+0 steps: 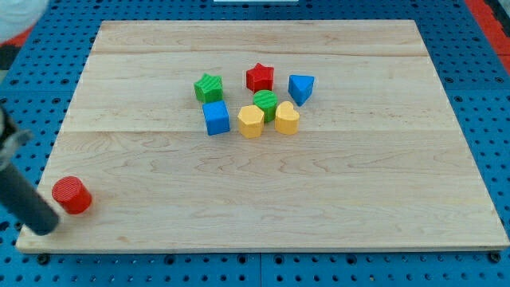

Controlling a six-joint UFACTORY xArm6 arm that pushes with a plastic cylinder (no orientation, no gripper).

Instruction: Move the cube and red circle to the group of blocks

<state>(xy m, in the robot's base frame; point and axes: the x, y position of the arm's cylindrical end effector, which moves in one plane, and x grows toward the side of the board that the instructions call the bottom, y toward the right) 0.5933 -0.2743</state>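
Rod enters from the view's lower left; the tip (49,226) sits just left of the red circle (72,195), touching or nearly so. No gripper on this arm, so nothing is grasped.

Blue cube (215,118) already rests at the group's left edge, beside the yellow block (250,122).

Risk: the red circle lies near the board's (335,199) bottom-left corner. An off-centre push could send the round block sideways off the tip, or over the edge.

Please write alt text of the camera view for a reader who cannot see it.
My tip sits just left of a red circle at the wooden board's bottom-left corner. Near the top centre lie a blue cube, green block, red star, blue block, green circle and two yellow blocks.
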